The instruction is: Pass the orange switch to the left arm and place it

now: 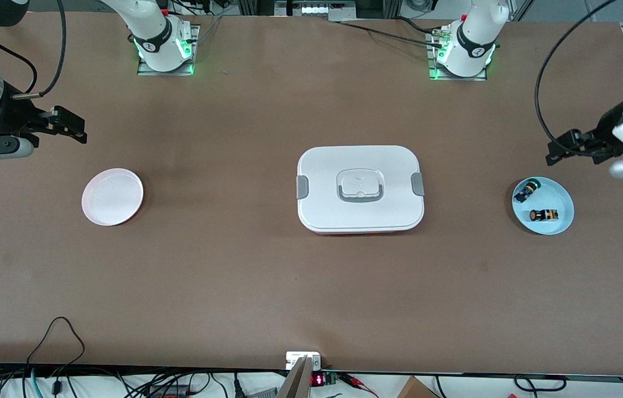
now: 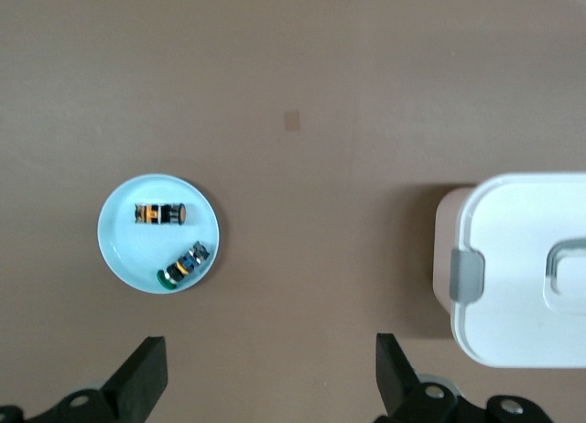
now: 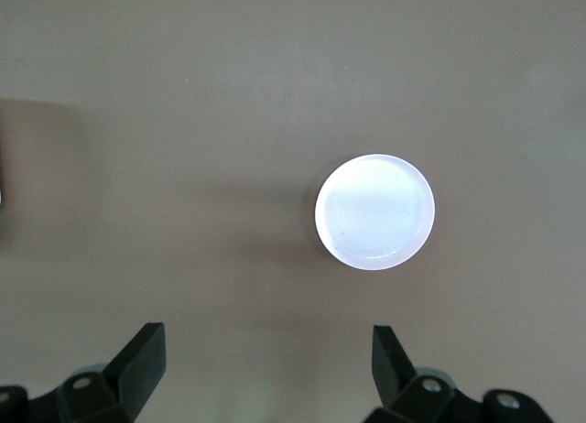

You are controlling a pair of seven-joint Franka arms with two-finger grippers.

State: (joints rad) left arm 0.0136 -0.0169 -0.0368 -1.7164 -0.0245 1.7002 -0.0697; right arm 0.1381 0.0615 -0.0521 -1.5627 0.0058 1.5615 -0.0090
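**Still in the dish: orange switch waiting below the left pincer**

Right now the small black cylindrical switch with the orange cap and band is lying on its side in the pale blue round dish at the left arm's end of the brown surface. Its long axis is running roughly along the length of the surface. Sharing the dish, farther from the front camera and close beside it without clearly touching, a similar black switch with a green-teal tip is lying at a slant.

The left pincer is hanging in the air with its fingers spread wide and holding nothing, over the bare surface just off the dish's rim on the side toward the robot bases. It is plainly the nearer of the two, so the pick is likely falling to it, dropping toward the dish.

The large white rounded-rectangular lidded box with grey side clips is sitting mid-surface, between the blue dish and a white round plate. The right pincer is waiting above the surface near that plate, fingers apart and empty.
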